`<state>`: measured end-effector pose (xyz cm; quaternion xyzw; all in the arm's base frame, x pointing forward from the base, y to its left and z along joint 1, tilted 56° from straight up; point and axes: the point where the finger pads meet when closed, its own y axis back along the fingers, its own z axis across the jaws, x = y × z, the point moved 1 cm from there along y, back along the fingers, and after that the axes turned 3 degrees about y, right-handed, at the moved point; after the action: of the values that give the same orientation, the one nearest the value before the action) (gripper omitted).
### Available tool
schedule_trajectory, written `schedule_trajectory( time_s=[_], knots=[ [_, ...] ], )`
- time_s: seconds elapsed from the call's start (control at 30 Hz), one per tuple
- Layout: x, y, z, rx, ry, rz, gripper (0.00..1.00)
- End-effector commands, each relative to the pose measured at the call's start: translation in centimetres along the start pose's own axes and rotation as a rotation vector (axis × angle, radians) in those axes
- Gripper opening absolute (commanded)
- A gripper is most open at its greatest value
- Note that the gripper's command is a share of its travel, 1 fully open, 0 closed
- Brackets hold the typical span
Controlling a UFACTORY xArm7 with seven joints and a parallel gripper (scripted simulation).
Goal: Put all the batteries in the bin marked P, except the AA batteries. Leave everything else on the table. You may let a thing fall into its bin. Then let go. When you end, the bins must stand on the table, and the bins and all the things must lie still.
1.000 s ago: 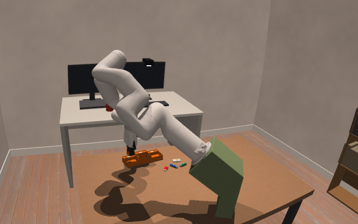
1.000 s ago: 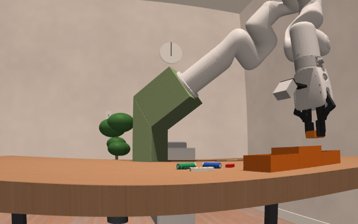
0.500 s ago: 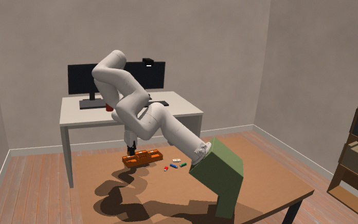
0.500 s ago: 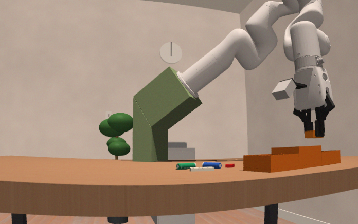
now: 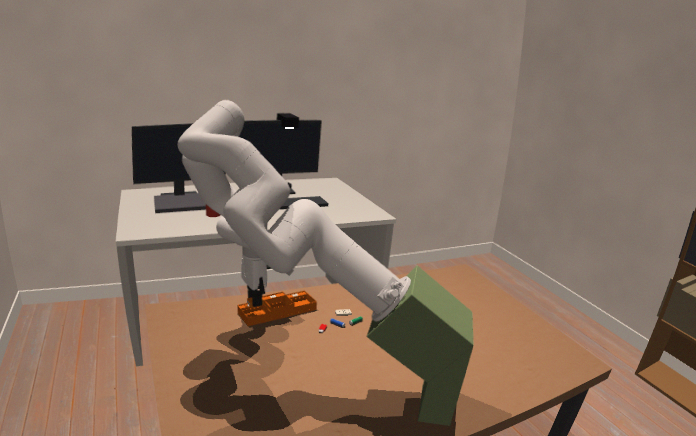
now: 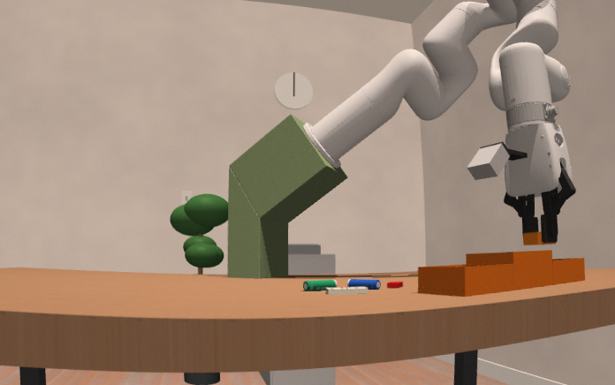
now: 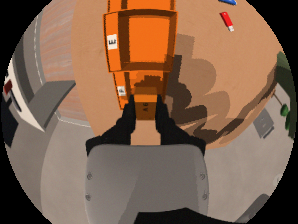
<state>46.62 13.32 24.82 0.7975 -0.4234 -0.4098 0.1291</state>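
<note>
exterior view, left to right: green battery (image 6: 320, 284), blue battery (image 6: 363, 283), red item (image 6: 394, 283) on counter (image 6: 136, 290); orange bins (image 6: 499, 272); my pincer (image 6: 538, 229) clenched on an orange block (image 6: 530, 237), hanging directly above a bin, drop lies straight down.
</note>
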Motion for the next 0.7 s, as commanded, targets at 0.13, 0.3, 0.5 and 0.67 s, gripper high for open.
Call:
schedule_trajectory(
  time_s=[0.13, 0.3, 0.5, 0.67],
  knots=[
    [0.1, -1.2, -0.1, 0.004, 0.0, 0.001, 0.0],
    [0.1, -2.2, -0.2, 0.004, 0.0, 0.001, 0.0],
    [0.1, -3.4, -0.2, 0.004, 0.0, 0.001, 0.0],
    [0.1, -3.9, -0.2, 0.004, 0.0, 0.001, 0.0]
  ],
)
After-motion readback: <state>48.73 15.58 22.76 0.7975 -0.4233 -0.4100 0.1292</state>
